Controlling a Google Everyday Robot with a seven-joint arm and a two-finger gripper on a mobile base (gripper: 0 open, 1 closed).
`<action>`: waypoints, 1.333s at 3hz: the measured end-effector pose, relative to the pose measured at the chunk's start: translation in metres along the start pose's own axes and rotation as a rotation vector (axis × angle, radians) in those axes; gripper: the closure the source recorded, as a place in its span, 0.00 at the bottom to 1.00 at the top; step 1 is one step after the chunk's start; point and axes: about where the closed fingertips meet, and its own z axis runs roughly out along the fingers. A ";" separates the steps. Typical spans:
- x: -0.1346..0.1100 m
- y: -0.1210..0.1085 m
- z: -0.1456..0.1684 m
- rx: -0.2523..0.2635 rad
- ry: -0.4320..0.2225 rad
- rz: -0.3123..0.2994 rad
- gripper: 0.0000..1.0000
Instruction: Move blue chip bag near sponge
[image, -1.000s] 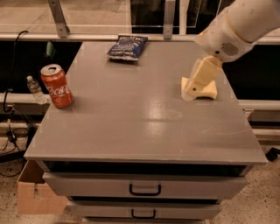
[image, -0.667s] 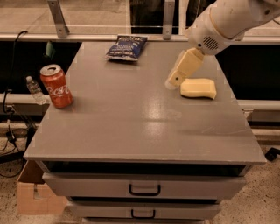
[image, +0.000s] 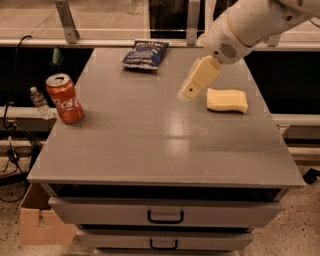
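Note:
The blue chip bag lies flat at the far edge of the grey tabletop, left of centre. The pale yellow sponge lies on the right side of the tabletop. My gripper hangs from the white arm that enters from the upper right. It is above the tabletop, just left of the sponge and well to the right of and nearer than the chip bag. It holds nothing that I can see.
A red soda can stands upright near the left edge of the tabletop. Drawers with dark handles are below the front edge. A cardboard box sits on the floor at lower left. A small bottle stands behind the left edge.
The gripper has moved left, from over the sponge to a spot beside it, toward the chip bag. The sponge is now fully uncovered. The bag, sponge and can have not moved.

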 end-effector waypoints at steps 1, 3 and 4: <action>-0.021 -0.013 0.038 -0.013 -0.072 0.045 0.00; -0.065 -0.085 0.131 0.067 -0.191 0.137 0.00; -0.081 -0.114 0.165 0.084 -0.236 0.208 0.00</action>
